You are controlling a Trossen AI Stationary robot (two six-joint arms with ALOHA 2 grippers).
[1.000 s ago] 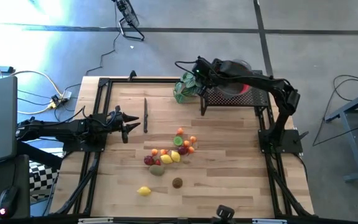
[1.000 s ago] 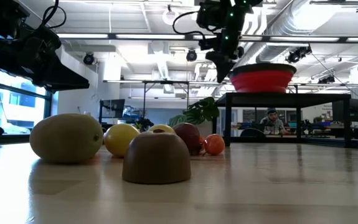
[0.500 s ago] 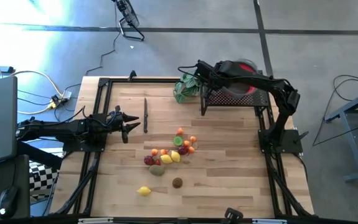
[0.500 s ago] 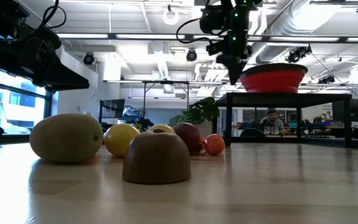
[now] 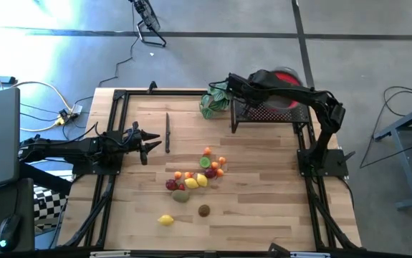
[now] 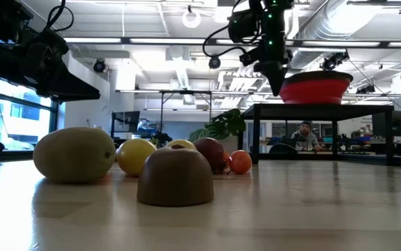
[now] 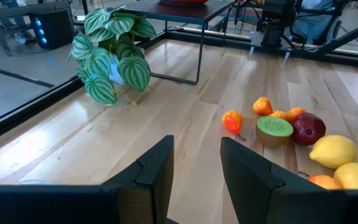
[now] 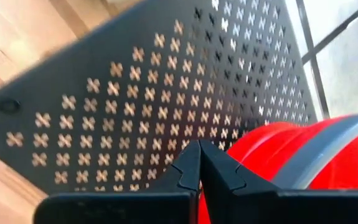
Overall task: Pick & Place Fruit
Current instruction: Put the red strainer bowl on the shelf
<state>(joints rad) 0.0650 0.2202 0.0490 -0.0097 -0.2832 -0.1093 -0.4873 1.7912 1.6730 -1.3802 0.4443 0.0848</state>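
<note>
Right gripper (image 8: 198, 163), jaws shut and empty, touches red bowl (image 5: 283, 79) on perforated stand (image 8: 135, 81); left jaws part-open, empty.

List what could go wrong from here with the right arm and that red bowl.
1. The shut right gripper presses against the side of the red bowl on the black perforated stand; the bowl sits near the stand's far edge and might slide off.
2. The fruit lies untouched on the table, and the left gripper waits nearby, so no picking is under way.
</note>
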